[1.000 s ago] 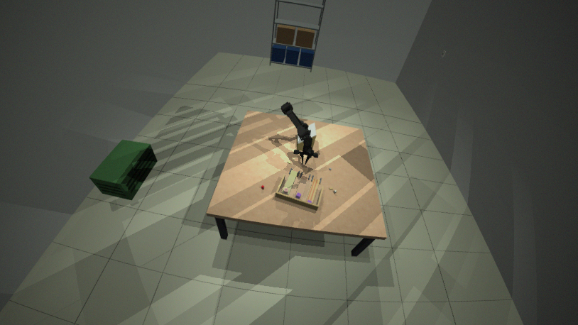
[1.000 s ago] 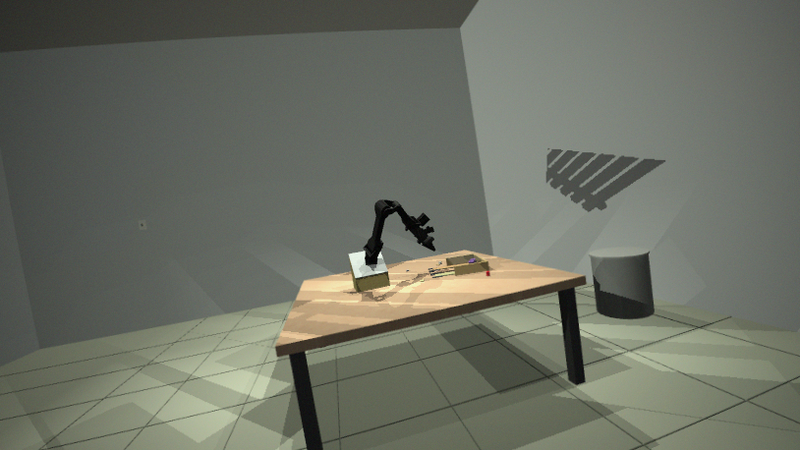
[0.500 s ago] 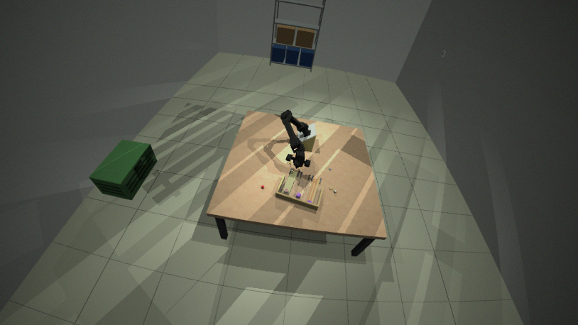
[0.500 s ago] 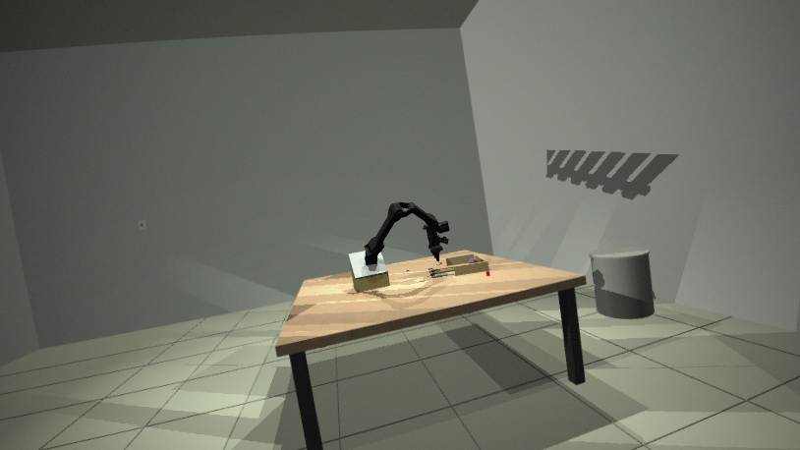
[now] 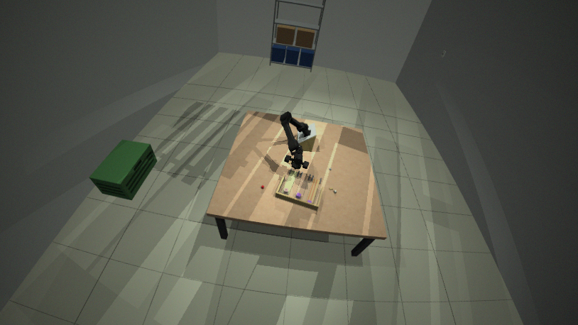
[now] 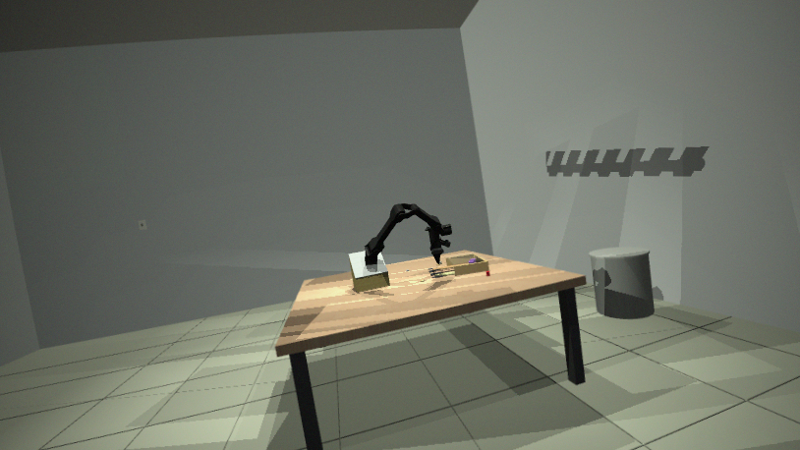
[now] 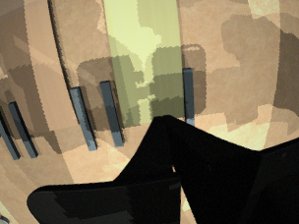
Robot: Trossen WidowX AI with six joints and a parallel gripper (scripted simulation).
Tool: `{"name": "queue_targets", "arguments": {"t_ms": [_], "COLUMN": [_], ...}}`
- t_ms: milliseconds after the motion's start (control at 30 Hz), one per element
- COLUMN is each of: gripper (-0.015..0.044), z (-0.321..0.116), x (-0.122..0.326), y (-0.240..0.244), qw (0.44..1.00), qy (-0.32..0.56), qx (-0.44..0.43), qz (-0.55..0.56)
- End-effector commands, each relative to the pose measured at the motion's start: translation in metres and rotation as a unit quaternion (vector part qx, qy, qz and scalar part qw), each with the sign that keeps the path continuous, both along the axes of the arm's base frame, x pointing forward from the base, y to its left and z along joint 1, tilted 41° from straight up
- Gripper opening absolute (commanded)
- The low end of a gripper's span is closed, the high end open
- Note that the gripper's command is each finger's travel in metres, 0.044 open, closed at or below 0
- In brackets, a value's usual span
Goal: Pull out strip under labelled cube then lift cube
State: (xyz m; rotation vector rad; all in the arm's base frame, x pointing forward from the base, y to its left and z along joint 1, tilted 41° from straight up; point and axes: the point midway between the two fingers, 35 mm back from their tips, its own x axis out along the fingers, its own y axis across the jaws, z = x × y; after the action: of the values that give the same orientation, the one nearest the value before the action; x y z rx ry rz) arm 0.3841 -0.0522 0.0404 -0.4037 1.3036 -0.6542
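Observation:
My gripper [image 5: 297, 167] [image 6: 438, 263] [image 7: 161, 123] is shut and empty, pointing down. In the wrist view its tips overlap the near end of the pale green strip [image 5: 289, 182] [image 7: 145, 54], between upright grey posts [image 7: 112, 114] [image 7: 189, 95]; their height above it is hard to tell. A pinkish cube [image 5: 286, 190] rests on the far end of the green strip; its label is too small to read. A purple cube [image 5: 298, 195] sits at the far end of the middle lane, and another purple cube [image 5: 309, 201] at the end of the striped strip [image 5: 312, 189].
A low yellowish wall [image 5: 297, 201] [image 6: 473, 269] encloses the far ends and sides of the strips. A small red object [image 5: 262, 186] [image 6: 487, 273] lies outside it. Small pale pieces [image 5: 334, 191] lie on the opposite side. The arm stands on a box [image 5: 307, 143] [image 6: 370, 281].

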Motion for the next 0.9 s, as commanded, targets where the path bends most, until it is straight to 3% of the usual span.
{"name": "queue_targets", "arguments": {"t_ms": [0, 867], "gripper": [0.0000, 0.0000], "z": [-0.007, -0.038], "x": [0.000, 0.003], "y": [-0.004, -0.033], "qw": [1.000, 1.000], "qy": [0.003, 0.003], "qx": [0.002, 0.001], "qz": [0.000, 0.000]}}
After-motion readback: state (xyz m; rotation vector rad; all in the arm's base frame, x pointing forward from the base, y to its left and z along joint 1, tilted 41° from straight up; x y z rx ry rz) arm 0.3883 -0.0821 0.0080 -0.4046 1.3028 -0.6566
